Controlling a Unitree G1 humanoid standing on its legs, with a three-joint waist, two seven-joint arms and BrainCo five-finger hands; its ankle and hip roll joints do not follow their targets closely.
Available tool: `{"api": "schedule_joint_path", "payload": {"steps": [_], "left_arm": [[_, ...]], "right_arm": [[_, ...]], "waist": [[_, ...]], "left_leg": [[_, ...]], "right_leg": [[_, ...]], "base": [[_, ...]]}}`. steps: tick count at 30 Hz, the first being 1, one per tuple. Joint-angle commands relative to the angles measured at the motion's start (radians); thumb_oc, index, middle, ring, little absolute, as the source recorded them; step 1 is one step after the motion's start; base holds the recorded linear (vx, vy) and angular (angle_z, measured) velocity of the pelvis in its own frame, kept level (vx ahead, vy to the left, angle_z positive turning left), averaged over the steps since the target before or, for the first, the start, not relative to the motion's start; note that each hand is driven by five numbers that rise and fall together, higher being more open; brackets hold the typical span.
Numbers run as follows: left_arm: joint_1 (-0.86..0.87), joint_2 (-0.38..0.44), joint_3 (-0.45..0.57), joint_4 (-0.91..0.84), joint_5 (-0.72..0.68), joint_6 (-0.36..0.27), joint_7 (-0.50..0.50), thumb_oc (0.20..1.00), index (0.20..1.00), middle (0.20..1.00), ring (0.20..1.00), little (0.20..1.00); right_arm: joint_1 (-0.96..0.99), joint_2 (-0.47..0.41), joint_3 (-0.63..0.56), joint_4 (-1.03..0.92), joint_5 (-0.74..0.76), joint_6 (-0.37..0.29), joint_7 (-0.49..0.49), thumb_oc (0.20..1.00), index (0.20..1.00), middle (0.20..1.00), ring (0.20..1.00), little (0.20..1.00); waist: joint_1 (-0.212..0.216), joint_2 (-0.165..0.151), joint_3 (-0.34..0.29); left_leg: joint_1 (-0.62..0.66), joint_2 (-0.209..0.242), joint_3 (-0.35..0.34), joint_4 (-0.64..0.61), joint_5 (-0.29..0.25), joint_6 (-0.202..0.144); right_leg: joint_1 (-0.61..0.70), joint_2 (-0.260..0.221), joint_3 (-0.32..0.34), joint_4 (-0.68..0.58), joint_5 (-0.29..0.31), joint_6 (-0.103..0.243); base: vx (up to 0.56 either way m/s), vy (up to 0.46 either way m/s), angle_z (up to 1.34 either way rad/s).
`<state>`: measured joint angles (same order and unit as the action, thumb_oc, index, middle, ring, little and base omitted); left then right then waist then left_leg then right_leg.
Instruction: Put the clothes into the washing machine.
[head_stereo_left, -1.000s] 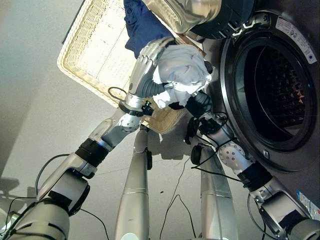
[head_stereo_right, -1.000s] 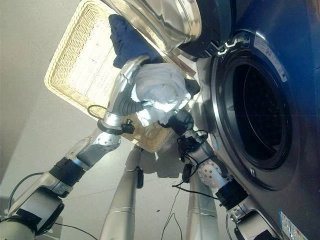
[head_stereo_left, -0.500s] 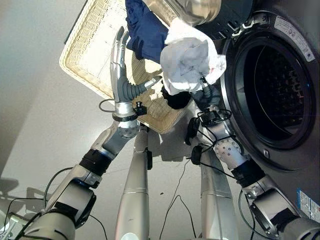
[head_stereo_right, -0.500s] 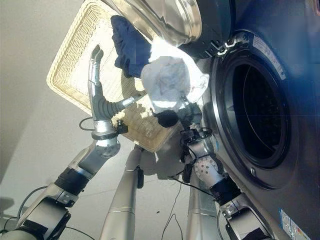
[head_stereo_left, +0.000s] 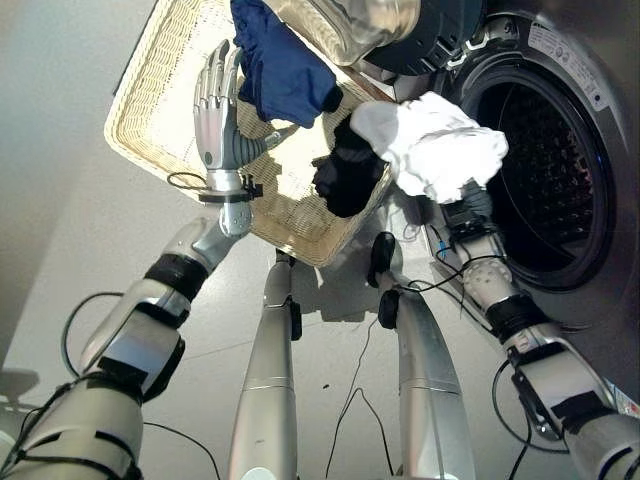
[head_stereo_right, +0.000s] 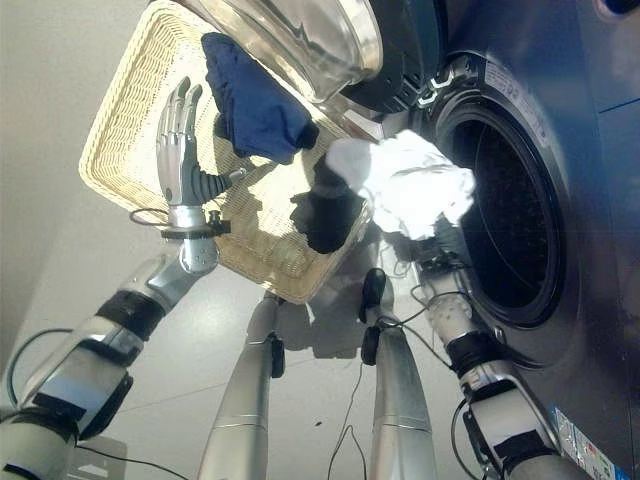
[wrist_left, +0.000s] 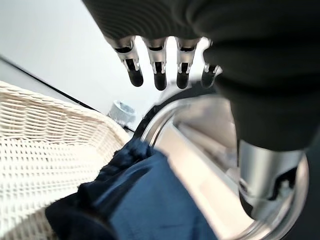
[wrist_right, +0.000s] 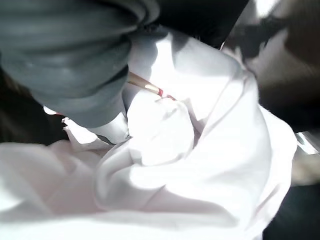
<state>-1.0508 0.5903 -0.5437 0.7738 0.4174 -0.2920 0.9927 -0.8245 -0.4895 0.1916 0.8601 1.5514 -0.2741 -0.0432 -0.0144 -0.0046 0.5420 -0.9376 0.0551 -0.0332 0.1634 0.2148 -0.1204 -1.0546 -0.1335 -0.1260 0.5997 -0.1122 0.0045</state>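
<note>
So we've got the white garment (head_stereo_left: 432, 145) bunched up on top of our right hand (wrist_right: 75, 60), right at the mouth of the washing machine (head_stereo_left: 560, 150). Honestly we can't see all of the fingers, but they're holding the cloth, with one pressed into it in the right wrist view. Our guess is it's carried as a wad like that so nothing trails on the floor or snags on the door rim on the way in.

Our left hand (head_stereo_left: 215, 110) is up over the wicker basket (head_stereo_left: 160, 120) with its fingers (wrist_left: 159, 75) straight and spread, holding nothing. Just past those fingertips lies the dark blue garment (head_stereo_left: 285, 70), so the hand looks parked for the next pick. A black garment (head_stereo_left: 345, 180) sits lower in the basket, toward the thumb side of that hand.

The round glass door (head_stereo_left: 345, 25) is swung open above the basket, leaving the dark drum free. The basket rests on a plain pale grey floor (head_stereo_left: 60, 200), just beside the dark front of the machine.

We'd say one item is nearly in and two are left.
</note>
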Motion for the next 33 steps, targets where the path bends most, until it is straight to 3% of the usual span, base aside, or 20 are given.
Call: {"api": "schedule_joint_path", "payload": {"steps": [1,3,4,5,7,9,10,11,16,19,23,26,29,33], "left_arm": [[-0.057,0.04,-0.02,0.089,-0.034,-0.029,0.004,1.0,1.0,1.0,1.0,1.0],[-0.068,0.053,-0.055,0.123,-0.036,-0.024,0.003,1.0,1.0,1.0,1.0,1.0],[-0.069,0.068,-0.09,0.142,-0.01,-0.001,0.011,1.0,1.0,1.0,1.0,1.0],[-0.066,0.084,-0.11,0.144,-0.009,0.012,0.015,1.0,1.0,1.0,1.0,1.0],[-0.079,0.108,-0.151,0.152,0.012,0.042,0.017,1.0,1.0,1.0,1.0,1.0],[-0.115,0.132,-0.205,0.163,0.002,0.074,0.0,1.0,1.0,1.0,1.0,1.0],[-0.14,0.142,-0.228,0.175,-0.014,0.081,-0.013,1.0,1.0,1.0,1.0,1.0],[-0.182,0.162,-0.264,0.198,-0.034,0.084,-0.038,1.0,1.0,1.0,1.0,1.0],[-0.258,0.166,-0.326,0.29,-0.064,0.047,-0.077,1.0,1.0,1.0,1.0,1.0],[-0.282,0.154,-0.345,0.322,-0.061,0.042,-0.083,1.0,1.0,1.0,1.0,1.0],[-0.336,0.138,-0.372,0.346,-0.054,0.057,-0.029,1.0,1.0,1.0,1.0,1.0],[-0.381,0.13,-0.382,0.358,-0.048,0.063,0.016,1.0,1.0,1.0,1.0,1.0],[-0.413,0.118,-0.384,0.37,-0.011,0.08,0.072,1.0,1.0,1.0,1.0,1.0],[-0.441,0.106,-0.387,0.374,0.023,0.087,0.076,1.0,1.0,1.0,1.0,1.0]], "right_arm": [[-0.059,-0.165,-0.122,0.111,0.142,-0.149,-0.049,0.2,0.2,0.2,0.2,0.2],[-0.117,-0.231,-0.142,0.194,0.184,-0.202,-0.081,0.2,0.2,0.2,0.2,0.2],[-0.16,-0.295,-0.154,0.223,0.235,-0.334,-0.139,0.2,0.2,0.2,0.2,0.2],[-0.169,-0.322,-0.16,0.198,0.198,-0.418,-0.2,0.2,0.2,0.2,0.2,0.2],[-0.181,-0.348,-0.166,0.138,0.12,-0.523,-0.301,0.216,0.216,0.216,0.216,0.216],[-0.204,-0.382,-0.153,0.092,0.008,-0.531,-0.369,0.564,0.564,0.564,0.564,0.564],[-0.222,-0.396,-0.143,0.072,-0.044,-0.522,-0.4,1.0,1.0,1.0,1.0,1.0],[-0.247,-0.423,-0.136,0.07,-0.097,-0.5,-0.429,1.0,1.0,1.0,1.0,1.0],[-0.293,-0.475,-0.127,0.241,-0.02,-0.409,-0.27,1.0,1.0,1.0,1.0,1.0],[-0.316,-0.475,-0.109,0.301,-0.014,-0.378,-0.247,1.0,1.0,1.0,1.0,1.0],[-0.377,-0.471,-0.024,0.36,-0.132,-0.322,-0.339,1.0,1.0,1.0,1.0,1.0],[-0.401,-0.461,0.022,0.385,-0.214,-0.244,-0.424,1.0,1.0,1.0,1.0,1.0],[-0.417,-0.454,0.069,0.424,-0.276,-0.105,-0.527,1.0,1.0,1.0,1.0,1.0],[-0.428,-0.444,0.12,0.455,-0.347,0.038,-0.591,1.0,1.0,1.0,1.0,1.0]], "waist": [[-0.018,-0.009,-0.022],[-0.019,-0.013,-0.022],[-0.019,-0.02,-0.022],[-0.022,-0.023,-0.022],[-0.031,-0.03,-0.022],[-0.038,-0.03,-0.022],[-0.043,-0.029,-0.022],[-0.047,-0.029,-0.022],[-0.046,-0.019,-0.022],[-0.044,-0.014,-0.022],[-0.037,-0.006,-0.022],[-0.036,-0.009,-0.022],[-0.034,-0.015,-0.022],[-0.031,-0.026,-0.022]], "left_leg": [[-0.03,-0.012,0.083,0.145,-0.13,-0.02],[-0.034,-0.006,0.078,0.154,-0.138,-0.019],[-0.045,0.004,0.074,0.158,-0.145,-0.018],[-0.051,0.009,0.076,0.155,-0.146,-0.018],[-0.058,0.013,0.077,0.15,-0.148,-0.019],[-0.059,0.011,0.075,0.145,-0.148,-0.018],[-0.06,0.01,0.074,0.141,-0.149,-0.018],[-0.059,0.009,0.074,0.134,-0.149,-0.018],[-0.046,0.007,0.07,0.118,-0.151,-0.017],[-0.049,0.005,0.068,0.12,-0.15,-0.018],[-0.064,-0.002,0.059,0.124,-0.148,-0.013],[-0.071,-0.002,0.057,0.123,-0.146,-0.015],[-0.082,-0.001,0.053,0.125,-0.146,-0.014],[-0.098,0.002,0.047,0.129,-0.147,-0.014]], "right_leg": [[0.044,0.049,0.0,-0.238,0.207,0.142],[0.044,0.053,0.003,-0.238,0.209,0.142],[0.04,0.054,0.0,-0.237,0.208,0.144],[0.037,0.053,-0.003,-0.238,0.208,0.145],[0.031,0.054,-0.004,-0.242,0.212,0.147],[0.027,0.053,-0.001,-0.251,0.217,0.148],[0.025,0.052,0.003,-0.257,0.219,0.148],[0.024,0.052,0.006,-0.265,0.219,0.147],[0.031,0.048,0.008,-0.265,0.205,0.144],[0.03,0.042,0.005,-0.264,0.202,0.143],[0.018,0.036,0.002,-0.264,0.203,0.142],[0.013,0.034,0.001,-0.265,0.203,0.142],[0.006,0.036,0.0,-0.264,0.205,0.142],[-0.003,0.039,-0.007,-0.261,0.206,0.144]], "base": [[0.0,0.001,-0.14],[0.01,-0.03,-0.08],[0.0,-0.057,-0.04],[-0.01,-0.051,-0.05],[-0.02,-0.005,-0.07],[-0.03,0.037,-0.04],[-0.05,0.069,0.02],[-0.04,0.067,0.02],[-0.01,0.023,-0.03],[0.01,0.004,0.05],[0.0,-0.002,0.01],[0.0,0.0,0.0],[0.0,-0.027,0.0],[0.0,-0.047,0.01]]}}
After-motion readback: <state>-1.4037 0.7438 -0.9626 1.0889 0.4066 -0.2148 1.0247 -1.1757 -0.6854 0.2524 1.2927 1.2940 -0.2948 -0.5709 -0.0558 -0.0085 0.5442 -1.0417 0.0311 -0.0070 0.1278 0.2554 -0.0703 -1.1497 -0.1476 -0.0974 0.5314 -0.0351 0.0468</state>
